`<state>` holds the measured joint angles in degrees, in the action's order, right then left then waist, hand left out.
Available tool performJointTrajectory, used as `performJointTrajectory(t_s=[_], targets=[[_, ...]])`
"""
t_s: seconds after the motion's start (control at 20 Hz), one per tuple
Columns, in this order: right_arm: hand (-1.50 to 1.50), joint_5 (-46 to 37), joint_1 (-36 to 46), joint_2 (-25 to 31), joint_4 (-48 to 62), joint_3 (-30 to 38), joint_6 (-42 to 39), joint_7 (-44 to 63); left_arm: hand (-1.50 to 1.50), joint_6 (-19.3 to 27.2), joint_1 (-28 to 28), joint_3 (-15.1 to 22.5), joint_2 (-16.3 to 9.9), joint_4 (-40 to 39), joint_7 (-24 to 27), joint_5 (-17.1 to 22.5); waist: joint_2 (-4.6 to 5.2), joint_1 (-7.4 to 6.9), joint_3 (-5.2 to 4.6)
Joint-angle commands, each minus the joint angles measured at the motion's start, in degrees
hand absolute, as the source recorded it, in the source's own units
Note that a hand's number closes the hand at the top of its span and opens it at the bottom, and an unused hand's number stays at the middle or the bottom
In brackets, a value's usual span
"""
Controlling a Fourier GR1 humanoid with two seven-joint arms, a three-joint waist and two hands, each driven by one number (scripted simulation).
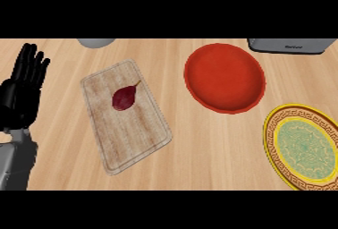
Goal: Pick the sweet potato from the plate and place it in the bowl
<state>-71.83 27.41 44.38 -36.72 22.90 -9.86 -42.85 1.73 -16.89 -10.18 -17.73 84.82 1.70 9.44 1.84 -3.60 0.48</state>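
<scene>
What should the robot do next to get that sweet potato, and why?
Probably reach the left hand right, over the sweet potato. It lies on the wooden board, not the plate, and that open hand is nearest; the red bowl sits beyond.

A kitchen: a light wooden counter (198,147) fills the frame, with a wooden cutting board (128,129) at centre left, a red bowl (224,77) at upper right, a patterned yellow-rimmed plate (282,117) at lower right, and a grey appliance (290,45) at the top right edge.
</scene>
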Motion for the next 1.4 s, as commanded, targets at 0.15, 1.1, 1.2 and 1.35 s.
performJointTrajectory(t_s=[0.15, 1.1, 1.2, 1.35], targets=[[1.50, 2.5, 9.4, 6.8, 11.4, 6.6, 5.3, -0.2, 0.00, 0.8, 0.3, 1.4, 1.6, 0.4, 0.0, -0.9, -0.22, -0.94, 0.01], [1.50, 14.8, 32.4, 10.5, 18.3, 8.6, -20.2, -14.3, 0.00, -1.3, 0.4, -2.9, -3.0, -1.3, -1.0, 0.3, -1.79, 2.68, -0.53], [1.50, 14.7, 35.6, 7.9, 18.0, 7.1, -21.1, -10.4, 0.00, -1.0, 0.5, -2.0, -1.3, -0.9, -2.2, 0.8, -1.82, 2.48, -0.55], [1.50, 14.8, 40.4, 4.1, 16.9, 4.8, -23.9, -4.6, 0.00, 0.9, 2.7, 0.2, 0.9, 0.6, 0.0, -2.0, -2.18, 2.76, -0.62]])
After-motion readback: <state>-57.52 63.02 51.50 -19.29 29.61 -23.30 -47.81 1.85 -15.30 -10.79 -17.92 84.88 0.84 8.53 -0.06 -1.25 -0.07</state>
